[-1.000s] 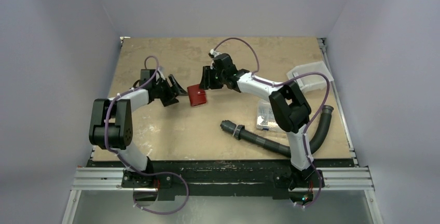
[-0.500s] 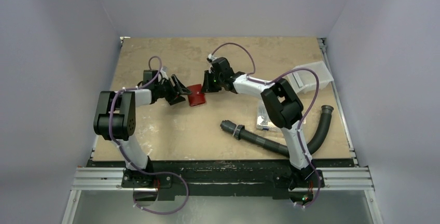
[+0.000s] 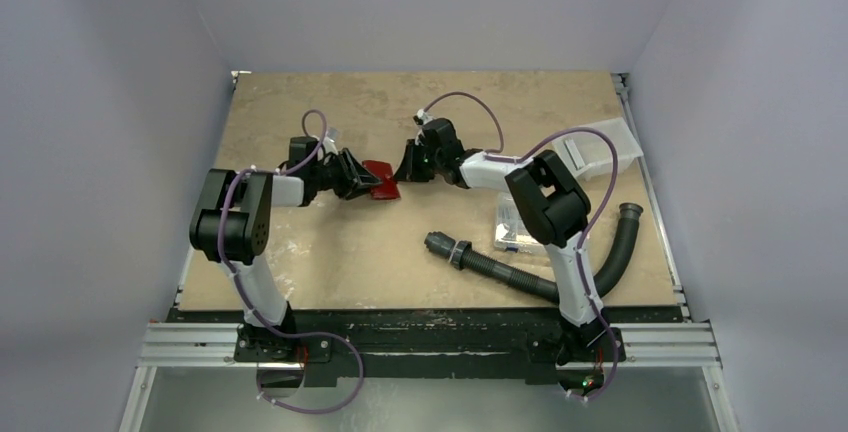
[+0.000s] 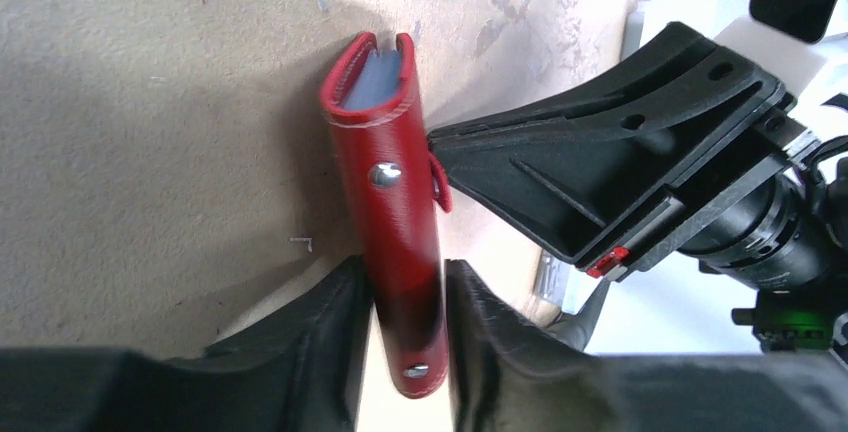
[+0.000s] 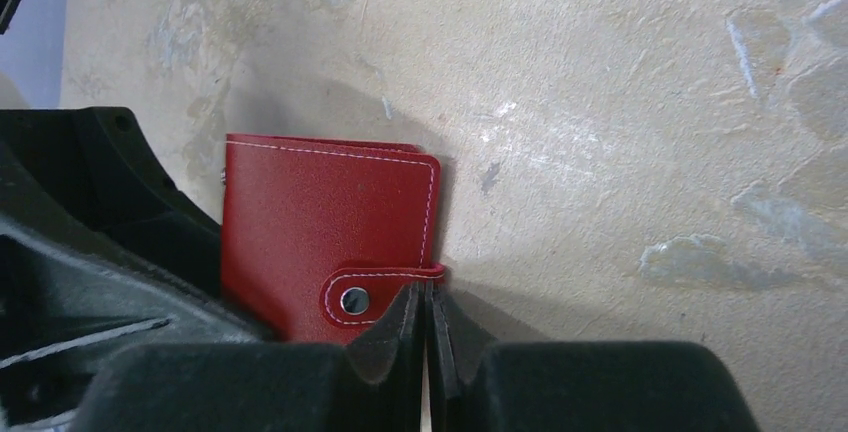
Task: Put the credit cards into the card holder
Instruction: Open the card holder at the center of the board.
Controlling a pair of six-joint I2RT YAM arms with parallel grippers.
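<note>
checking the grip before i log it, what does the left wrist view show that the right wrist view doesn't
Left wrist only: the card holder edge-on, the clear plastic sleeves inside its open end, the left gripper pressing both faces. Right wrist only: the holder's flat face, the right gripper closed on the tab. Both: the red holder, its snap and the other arm's gripper.

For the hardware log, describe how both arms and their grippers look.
The left arm and right arm have white links between bulky black joints, each trailed by a looping purple cable. The left gripper and right gripper are matte black with two wedge-shaped fingers; the right one carries a small red mark.
</note>
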